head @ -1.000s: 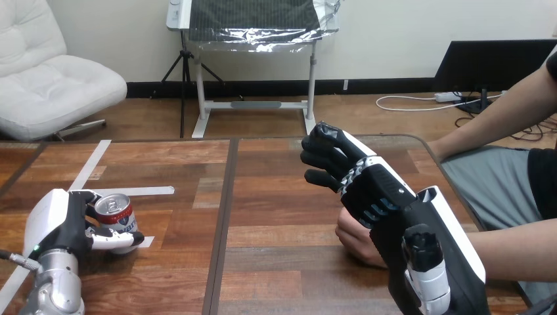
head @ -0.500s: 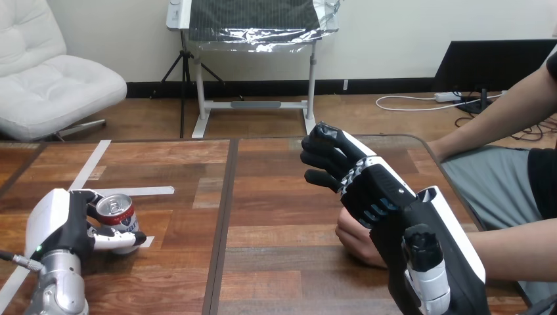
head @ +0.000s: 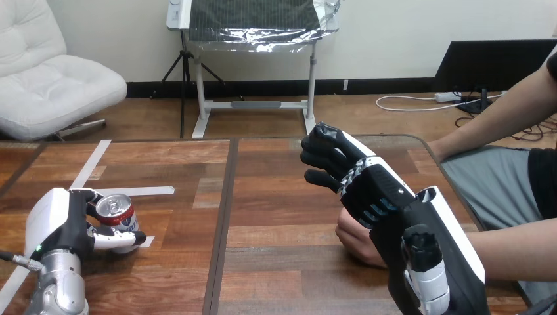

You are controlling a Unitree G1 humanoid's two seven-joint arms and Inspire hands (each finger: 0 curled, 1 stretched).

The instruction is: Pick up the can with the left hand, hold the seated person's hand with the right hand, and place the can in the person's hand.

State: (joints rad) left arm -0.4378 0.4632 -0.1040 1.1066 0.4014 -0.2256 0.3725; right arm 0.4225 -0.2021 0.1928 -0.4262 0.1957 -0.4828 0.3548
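Observation:
A red and silver can (head: 117, 214) stands upright on the wooden table (head: 276, 203) at the near left. My left hand (head: 60, 226) is round it from the left, with fingers behind it and the thumb across its front. My right hand (head: 368, 187) hangs raised at the right, thumb side upward, fingers loosely bent and holding nothing. Just below it the person's hand (head: 353, 240) rests on the table, partly hidden by my right forearm. The two are apart.
White tape strips (head: 141, 191) lie on the table beside and behind the can. The person's forearm (head: 519, 249) reaches in from the right edge. A dark seam (head: 223, 216) runs down the tabletop between the can and the person's hand.
My left hand has closed a little round the can. My right hand and the person's hand have stayed where they were.

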